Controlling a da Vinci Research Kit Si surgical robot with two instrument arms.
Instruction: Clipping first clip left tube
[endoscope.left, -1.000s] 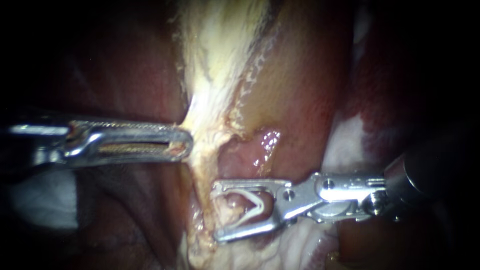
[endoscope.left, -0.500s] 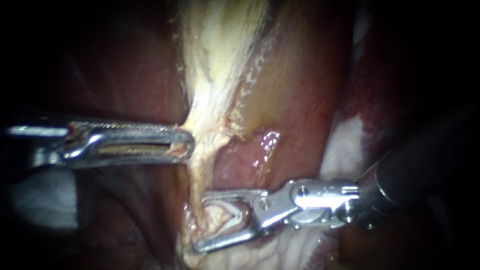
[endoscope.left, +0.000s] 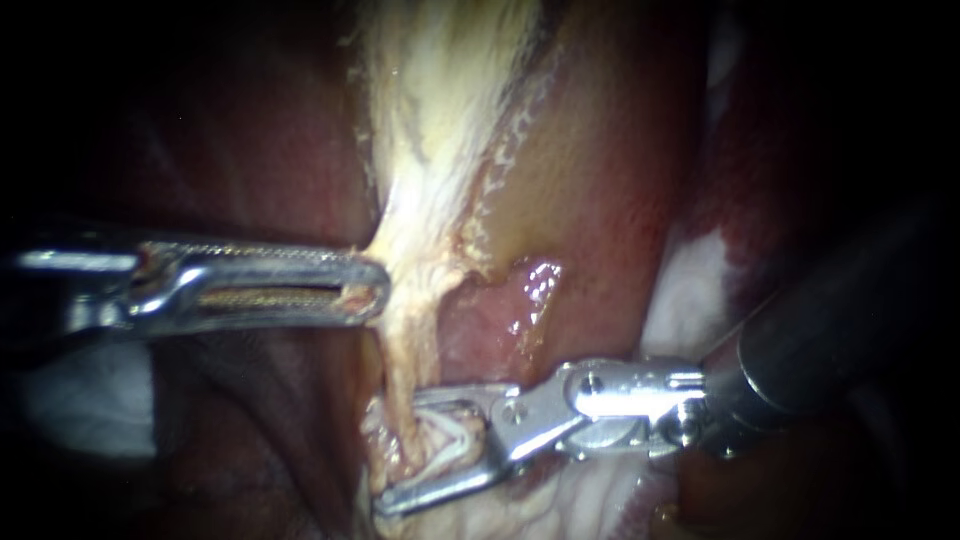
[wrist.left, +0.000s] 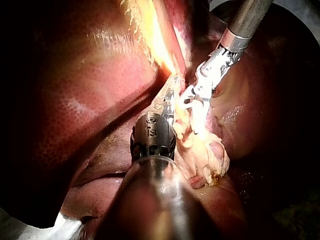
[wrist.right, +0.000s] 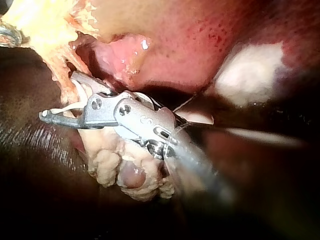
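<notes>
The tube (endoscope.left: 408, 370) is a thin, pale strand that hangs down out of the pale band (endoscope.left: 440, 130), a broad streak of yellow-white tissue. Dark red liver (endoscope.left: 250, 150) lies on the side of the tube from which the left instrument (endoscope.left: 378, 288) comes, and a smoother tan surface (endoscope.left: 590, 190) lies on the far side. The left instrument meets the tissue just above the tube, where the strand leaves the pale band. Its long windowed jaws are pressed together and pinch the edge of that band at their tip, so the tissue rises to a small peak against them. The right instrument (endoscope.left: 400, 452) reaches the tube lower down from the opposite side. Its jaws are spread, with a white clip (endoscope.left: 462, 432) seated between them, one leg along each jaw. The tube sits in the mouth of the clip, between its splayed legs, though how far across it reaches I cannot tell. Beside the tube, between the two instruments, is a wet pink patch (endoscope.left: 530, 290). In the right wrist view a knobbly lump of pale tissue (wrist.right: 112, 162) hangs under the right instrument, past the tube.
</notes>
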